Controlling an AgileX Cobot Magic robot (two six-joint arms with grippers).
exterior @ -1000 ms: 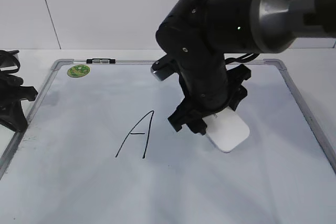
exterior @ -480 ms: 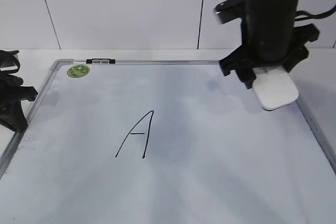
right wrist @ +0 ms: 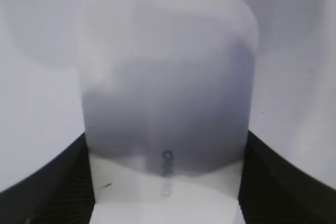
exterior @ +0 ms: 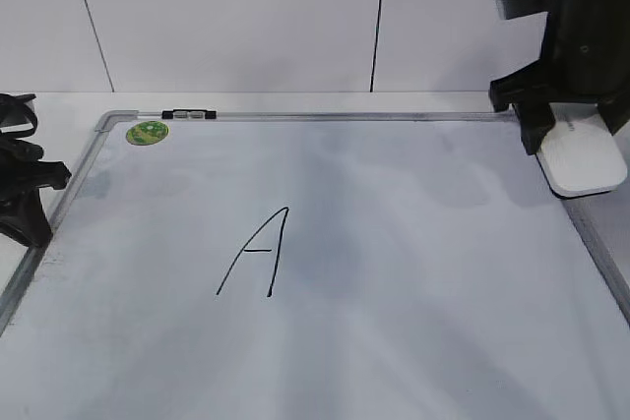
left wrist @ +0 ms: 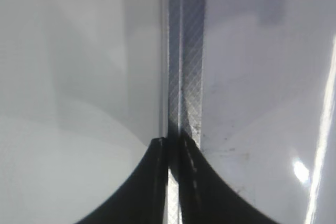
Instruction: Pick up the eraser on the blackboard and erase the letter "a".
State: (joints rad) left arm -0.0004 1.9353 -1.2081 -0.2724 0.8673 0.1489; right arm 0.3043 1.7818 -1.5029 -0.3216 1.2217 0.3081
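Note:
The blackboard [exterior: 394,272] is a white dry-erase board with a grey frame, lying flat. A tall capital "A" [exterior: 258,253] is drawn in black left of its middle; no small "a" shows on it. My right gripper [exterior: 576,140] is shut on the white eraser [exterior: 584,160] and holds it raised over the board's far right edge; the eraser fills the right wrist view [right wrist: 168,93] between the fingers. My left gripper [exterior: 25,194] rests at the board's left edge, its fingers [left wrist: 173,145] closed together over the grey frame strip [left wrist: 186,51].
A round green magnet [exterior: 148,132] and a small black clip [exterior: 188,114] sit at the board's far left corner. A white panelled wall stands behind the board.
My right arm has lifted the eraser off the board's middle and carried it back and to the right, to the far right edge. The spot right of the "A" is now bare. The left arm has not moved.

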